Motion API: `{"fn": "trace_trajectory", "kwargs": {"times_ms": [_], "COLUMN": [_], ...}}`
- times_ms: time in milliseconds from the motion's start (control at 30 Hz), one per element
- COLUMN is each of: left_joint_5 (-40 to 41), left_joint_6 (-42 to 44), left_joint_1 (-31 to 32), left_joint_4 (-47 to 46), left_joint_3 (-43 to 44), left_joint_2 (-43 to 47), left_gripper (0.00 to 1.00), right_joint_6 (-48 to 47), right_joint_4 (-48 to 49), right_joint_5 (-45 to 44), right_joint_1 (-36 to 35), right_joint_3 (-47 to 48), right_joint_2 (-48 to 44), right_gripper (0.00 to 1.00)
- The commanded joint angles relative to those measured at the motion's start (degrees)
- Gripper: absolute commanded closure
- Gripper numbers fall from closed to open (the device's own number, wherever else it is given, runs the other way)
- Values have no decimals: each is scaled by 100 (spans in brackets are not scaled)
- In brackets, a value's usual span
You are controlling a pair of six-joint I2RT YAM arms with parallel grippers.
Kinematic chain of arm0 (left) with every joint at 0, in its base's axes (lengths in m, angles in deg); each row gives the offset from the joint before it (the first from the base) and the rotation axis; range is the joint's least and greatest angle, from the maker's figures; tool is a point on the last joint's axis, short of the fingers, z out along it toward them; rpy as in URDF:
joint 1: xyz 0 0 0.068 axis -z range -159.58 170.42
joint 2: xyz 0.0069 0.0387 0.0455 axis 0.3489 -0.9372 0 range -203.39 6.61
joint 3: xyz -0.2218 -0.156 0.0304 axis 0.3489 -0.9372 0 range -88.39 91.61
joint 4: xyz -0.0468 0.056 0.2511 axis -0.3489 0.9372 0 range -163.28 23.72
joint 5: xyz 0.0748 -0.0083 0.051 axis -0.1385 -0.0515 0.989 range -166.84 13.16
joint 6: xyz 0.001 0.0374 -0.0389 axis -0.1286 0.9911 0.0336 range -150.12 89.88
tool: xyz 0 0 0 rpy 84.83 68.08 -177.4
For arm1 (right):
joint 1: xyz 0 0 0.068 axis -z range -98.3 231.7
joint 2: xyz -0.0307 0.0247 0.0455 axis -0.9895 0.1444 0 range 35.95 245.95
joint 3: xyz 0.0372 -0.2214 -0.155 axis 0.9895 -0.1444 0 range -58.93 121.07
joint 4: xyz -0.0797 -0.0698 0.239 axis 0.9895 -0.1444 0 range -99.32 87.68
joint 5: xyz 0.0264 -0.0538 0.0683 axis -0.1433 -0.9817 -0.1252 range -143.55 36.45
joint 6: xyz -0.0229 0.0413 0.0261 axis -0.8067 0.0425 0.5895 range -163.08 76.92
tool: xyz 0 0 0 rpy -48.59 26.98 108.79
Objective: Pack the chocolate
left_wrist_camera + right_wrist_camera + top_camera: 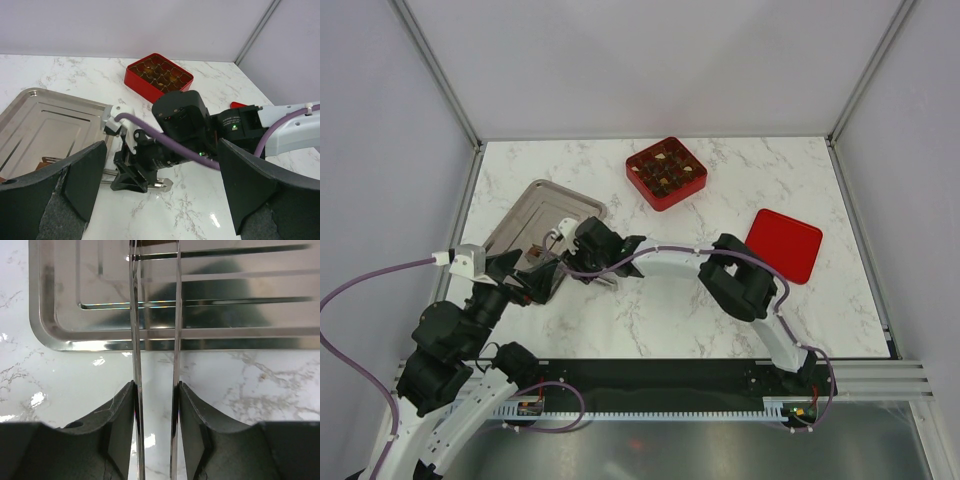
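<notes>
Marble table [840, 320]; right jaws pinch tongs [135, 370] over steel tray [45, 315]; left jaws wide open, empty.

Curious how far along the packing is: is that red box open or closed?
Open. The red box shows its gridded compartments from above, and a flat red lid lies apart from it on the table.

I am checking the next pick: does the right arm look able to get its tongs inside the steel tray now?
Probably yes. The right gripper clamps the tongs, and both blades stretch past the near rim of the steel tray and over its floor, with nothing in between.
</notes>
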State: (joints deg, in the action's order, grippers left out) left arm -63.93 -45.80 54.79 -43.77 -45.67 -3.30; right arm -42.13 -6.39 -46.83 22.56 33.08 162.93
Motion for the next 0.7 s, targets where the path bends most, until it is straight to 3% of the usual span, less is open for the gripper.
{"fn": "trace_trajectory", "kwargs": {"times_ms": [0, 467, 667], "left_joint_5": [1, 36, 63], "left_joint_6": [180, 162, 162], "left_joint_1": [-9, -9, -9], "left_joint_4": [-227, -201, -183], "left_joint_3": [-44, -36, -36], "left_joint_2": [42, 77, 95], "left_gripper": [0, 1, 0], "right_joint_6": [230, 792, 880], "right_joint_4": [364, 452, 145], "right_joint_5": [83, 391, 102], "right_joint_1": [209, 666, 1149], "right_joint_3": [-191, -288, -736], "right_joint_2": [-726, -1175, -1877], "right_gripper": [57, 60, 61]}}
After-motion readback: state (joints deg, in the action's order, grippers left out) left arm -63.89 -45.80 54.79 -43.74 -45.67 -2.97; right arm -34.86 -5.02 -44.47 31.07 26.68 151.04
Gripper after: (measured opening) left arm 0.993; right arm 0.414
